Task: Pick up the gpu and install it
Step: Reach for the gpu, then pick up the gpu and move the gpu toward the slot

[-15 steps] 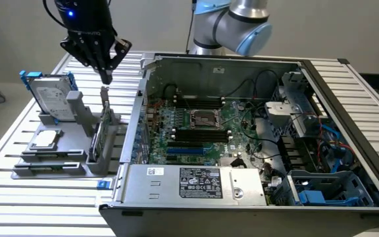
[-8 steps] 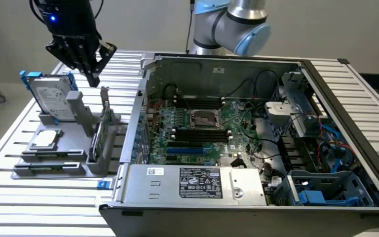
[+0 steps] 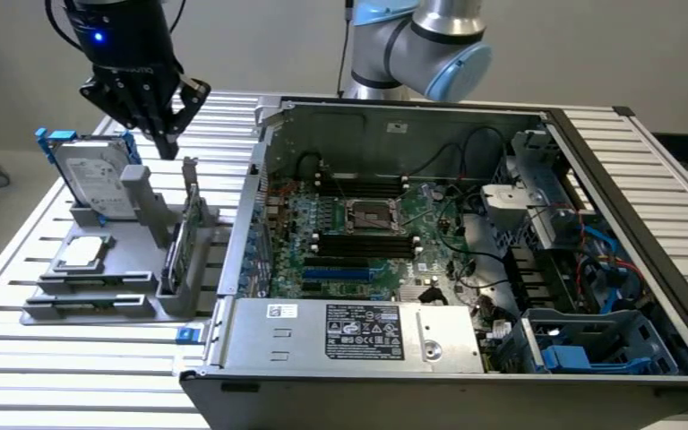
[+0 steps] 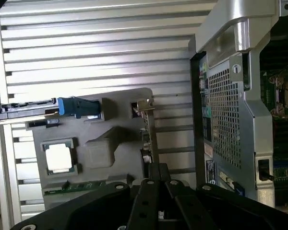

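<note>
Tool: the tool (image 3: 167, 143) is closed, its black fingers (image 4: 157, 168) drawn together to a point with nothing between them.
Tool place: upper left of the exterior view, just above the far end of the gpu and apart from it.
Gpu: the gpu (image 3: 180, 233) stands on its edge in a slot of the grey holder (image 3: 129, 224), left of centre in the exterior view, just beside the open computer case (image 3: 631, 224).
Gpu, hard to see: it shows edge-on as a thin strip, so its faces cannot be made out, and its lower edge is sunk in the slot. In the wrist view the gpu (image 4: 146, 129) is also edge-on, with its silvery bracket (image 4: 143, 106) at one end and the other end hidden behind the fingers.
Holder: it also carries a hard drive (image 3: 93, 179) in a blue frame, leaning upright, and a flat processor chip (image 3: 81, 253).
Case: motherboard exposed, grey power supply (image 3: 356, 331) at the near edge; its lower right corner is cut off.
Bench: the slatted metal bench (image 3: 81, 367) carries both holder and case.
Arm: the arm (image 3: 422, 40) is cut off at the top of the frame.
</note>
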`<state>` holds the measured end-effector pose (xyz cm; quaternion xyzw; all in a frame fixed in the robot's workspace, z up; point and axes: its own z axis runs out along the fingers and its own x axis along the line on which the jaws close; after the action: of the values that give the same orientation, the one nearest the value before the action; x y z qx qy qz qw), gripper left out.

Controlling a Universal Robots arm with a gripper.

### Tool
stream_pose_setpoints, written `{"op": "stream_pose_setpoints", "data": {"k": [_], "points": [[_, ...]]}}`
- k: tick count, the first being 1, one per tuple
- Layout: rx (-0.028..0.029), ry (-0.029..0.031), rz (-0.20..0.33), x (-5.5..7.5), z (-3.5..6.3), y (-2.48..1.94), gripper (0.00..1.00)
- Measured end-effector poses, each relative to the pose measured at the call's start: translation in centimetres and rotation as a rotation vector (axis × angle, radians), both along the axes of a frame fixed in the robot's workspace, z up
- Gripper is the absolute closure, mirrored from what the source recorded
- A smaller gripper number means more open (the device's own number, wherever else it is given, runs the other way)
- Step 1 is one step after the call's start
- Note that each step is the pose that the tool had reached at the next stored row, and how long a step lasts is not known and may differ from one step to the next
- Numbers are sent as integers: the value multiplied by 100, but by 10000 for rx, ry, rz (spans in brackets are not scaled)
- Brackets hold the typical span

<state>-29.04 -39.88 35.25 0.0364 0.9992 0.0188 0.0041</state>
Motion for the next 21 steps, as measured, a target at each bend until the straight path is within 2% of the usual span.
{"op": "stream_pose_setpoints", "data": {"k": [4, 6, 8, 10, 13, 14, 21], "points": [[-23, 53, 466, -1, -10, 0, 89], [-92, 70, 622, -7, -12, 0, 89], [-114, 72, 652, -8, -11, -1, 88], [-115, 72, 652, -8, -11, 0, 76], [-114, 69, 669, -15, -24, -4, 70], [-115, 74, 693, -15, -37, -16, 64], [-112, 169, 899, -15, -151, -108, 64]]}}
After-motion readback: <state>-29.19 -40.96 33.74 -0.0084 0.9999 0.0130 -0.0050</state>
